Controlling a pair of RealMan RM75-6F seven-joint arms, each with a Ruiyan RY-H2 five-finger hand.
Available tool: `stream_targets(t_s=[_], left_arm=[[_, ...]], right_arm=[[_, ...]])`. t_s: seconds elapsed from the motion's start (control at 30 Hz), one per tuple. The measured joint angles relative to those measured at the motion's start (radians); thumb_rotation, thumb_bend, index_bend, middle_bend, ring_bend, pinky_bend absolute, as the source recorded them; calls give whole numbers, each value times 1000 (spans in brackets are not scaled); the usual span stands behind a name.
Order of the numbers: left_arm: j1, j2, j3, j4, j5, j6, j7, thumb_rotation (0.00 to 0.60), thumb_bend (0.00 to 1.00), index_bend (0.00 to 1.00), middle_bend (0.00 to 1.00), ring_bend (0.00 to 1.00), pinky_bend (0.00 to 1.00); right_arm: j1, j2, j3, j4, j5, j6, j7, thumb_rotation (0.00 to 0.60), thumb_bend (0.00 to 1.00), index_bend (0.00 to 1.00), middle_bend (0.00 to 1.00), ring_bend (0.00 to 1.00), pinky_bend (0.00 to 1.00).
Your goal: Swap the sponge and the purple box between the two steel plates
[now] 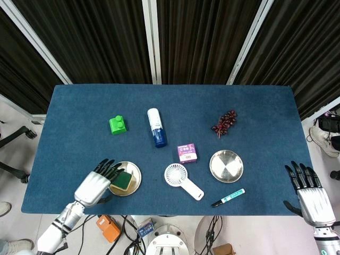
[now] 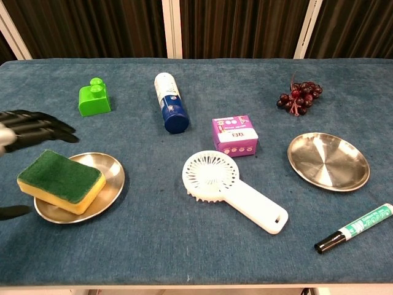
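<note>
Lying flat, the sponge [image 2: 60,180] runs left-right (slightly skewed); left hand [image 1: 96,184] fingers spread, empty.

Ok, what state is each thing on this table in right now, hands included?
sponge: on the left steel plate
purple box: on the cloth, off both plates
right steel plate: empty
blue bottle: lying down
marker: capped
left hand: open, over the sponge
right hand: open, off the table's edge
</note>
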Motion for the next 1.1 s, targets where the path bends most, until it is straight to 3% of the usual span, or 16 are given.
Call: stream_targets(t_s=[0.2, 0.4, 0.53, 0.63, 0.77, 1.1], left_arm=[[-39, -69, -32, 6, -164, -67, 138, 600, 162, 117, 61, 0, 68], [-60, -75, -38, -9, -287, -82, 232, 600, 174, 117, 68, 12, 68], [-76, -73, -38, -18, -345, -77, 266, 600, 208, 218, 186, 98, 69], [-82, -79, -36, -17, -346, -56, 269, 600, 245, 366, 334, 195, 95], [-85, -94, -32, -5, -306, -17, 256, 600, 271, 472, 444, 257, 132], [-105, -132, -4, -48, -150, 41, 194, 600, 290, 506, 478, 294, 153]], right_arm=[[-13, 18, 28, -6, -28, -52, 14, 600, 234, 0, 0, 0, 127], [-29, 25, 56, -10, -49, -77, 14, 600, 234, 0, 0, 0, 127], [-41, 28, 74, -13, -58, -92, 13, 600, 235, 0, 0, 0, 127], [-47, 30, 86, -14, -65, -100, 13, 600, 234, 0, 0, 0, 127], [-54, 31, 100, -15, -70, -117, 13, 600, 234, 0, 0, 0, 127], [-72, 34, 135, -19, -82, -146, 10, 600, 234, 0, 0, 0, 127]])
